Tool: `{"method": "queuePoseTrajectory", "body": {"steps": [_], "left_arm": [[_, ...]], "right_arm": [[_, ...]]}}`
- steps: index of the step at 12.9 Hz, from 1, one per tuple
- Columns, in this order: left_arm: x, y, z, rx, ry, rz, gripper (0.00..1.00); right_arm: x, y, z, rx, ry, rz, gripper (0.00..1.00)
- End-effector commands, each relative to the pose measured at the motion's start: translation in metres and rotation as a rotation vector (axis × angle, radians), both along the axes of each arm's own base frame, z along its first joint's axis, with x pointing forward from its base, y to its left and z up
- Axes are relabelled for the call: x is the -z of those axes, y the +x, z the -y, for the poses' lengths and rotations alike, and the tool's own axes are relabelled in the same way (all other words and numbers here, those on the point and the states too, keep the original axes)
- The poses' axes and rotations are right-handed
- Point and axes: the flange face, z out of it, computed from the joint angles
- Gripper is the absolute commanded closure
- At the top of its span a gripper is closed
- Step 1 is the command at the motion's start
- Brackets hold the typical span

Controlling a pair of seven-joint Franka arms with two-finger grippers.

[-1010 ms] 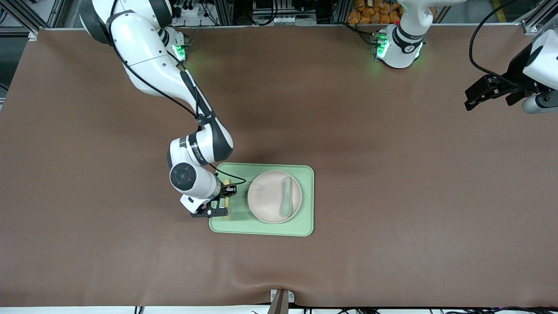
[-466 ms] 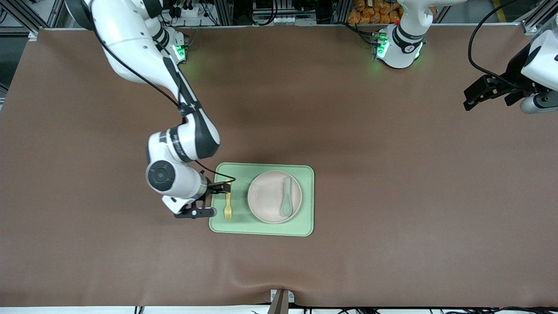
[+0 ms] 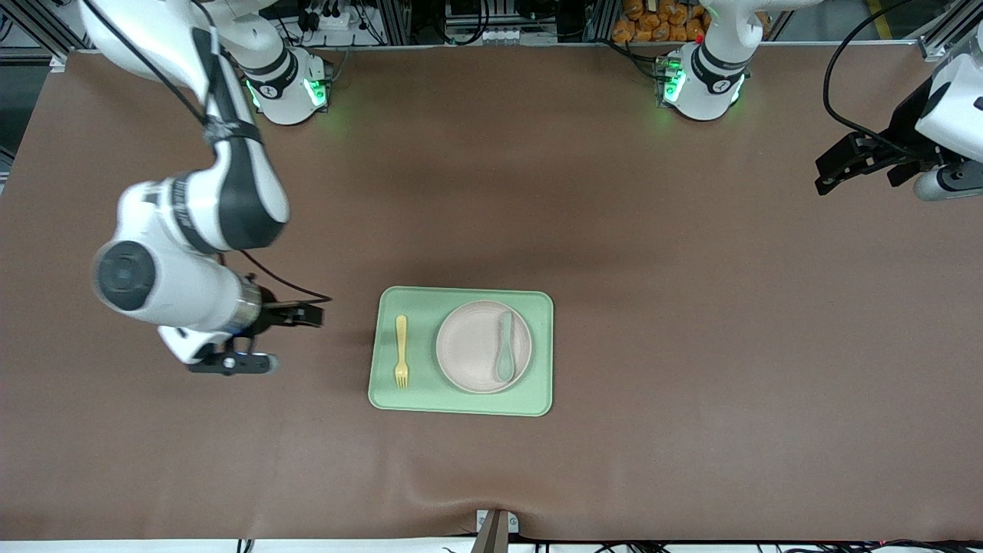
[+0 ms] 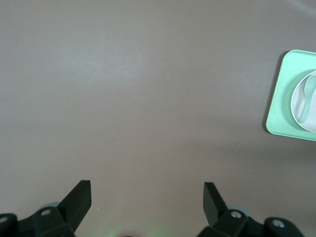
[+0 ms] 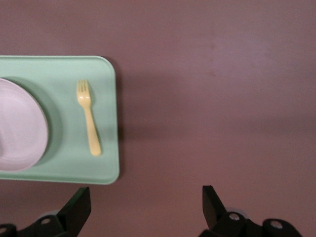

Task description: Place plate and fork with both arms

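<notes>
Fork and plate on the tray, both grippers spread and empty

Tray (image 3: pixel 541 353) sits toward the front edge of the bench, roughly midway along it, with bare brown mat on every side. The plate (image 3: pixel 472 347) lies flat on the tray's half toward the left arm's end, and a grey-green spoon (image 3: pixel 505 347) rests on it. The fork (image 3: pixel 401 350) lies flat on the tray beside the plate, toward the right arm's end, tines pointing to the front edge, apart from the plate's rim.

In the left wrist view only a corner of the tray and a slice of the plate show; the rest is cut off. The right wrist view cuts off most of the plate.

The right gripper (image 3: pixel 269 338) hovers over bare mat, well apart from the tray, toward the right arm's end, fingers spread wide and holding nothing. The left gripper (image 3: pixel 833 170) waits at the left arm's end of the bench, fingers likewise apart and empty over open mat.
</notes>
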Motion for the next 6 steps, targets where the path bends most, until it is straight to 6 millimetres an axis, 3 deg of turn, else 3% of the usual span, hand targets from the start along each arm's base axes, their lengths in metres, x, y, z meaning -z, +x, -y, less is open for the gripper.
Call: {"method": "queuePoseTrajectory", "body": {"steps": [1, 4, 6], "left_arm": [[-0.003, -0.001, 0.000, 0.018, -0.002, 0.008, 0.00], [-0.003, -0.001, 0.000, 0.018, -0.002, 0.008, 0.00], [-0.003, -0.001, 0.000, 0.018, -0.002, 0.008, 0.00]], "right_arm": [[-0.048, -0.023, 0.062, -0.019, 0.010, -0.047, 0.00], [-0.117, -0.053, 0.123, 0.012, -0.059, -0.032, 0.00], [-0.145, -0.069, 0.153, 0.000, -0.035, -0.020, 0.00]]}}
